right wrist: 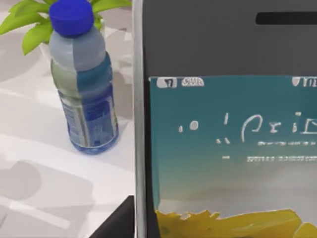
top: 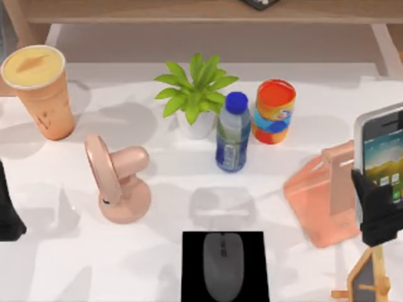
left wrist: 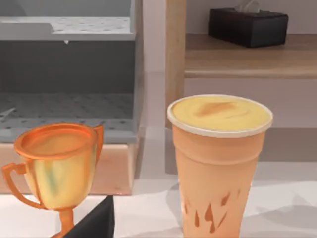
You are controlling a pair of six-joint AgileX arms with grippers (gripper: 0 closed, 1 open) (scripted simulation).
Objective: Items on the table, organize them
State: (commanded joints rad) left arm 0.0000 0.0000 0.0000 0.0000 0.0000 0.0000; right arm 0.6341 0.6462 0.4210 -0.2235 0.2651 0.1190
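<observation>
A silver-edged smartphone with a colourful screen stands upright at the table's right edge. My right gripper is shut on its lower part. The right wrist view shows the smartphone very close. A dark grey mouse lies on a black mat at the front centre. The tall orange cup with a yellow top stands at the back left, and it is near in the left wrist view. My left gripper is parked at the left edge, in front of the cup.
A pink fan stands left of centre. A potted plant, a blue-capped bottle and a colourful can line the back middle. A pink stand sits beside the phone. A wooden shelf runs behind. A trophy stands near the cup.
</observation>
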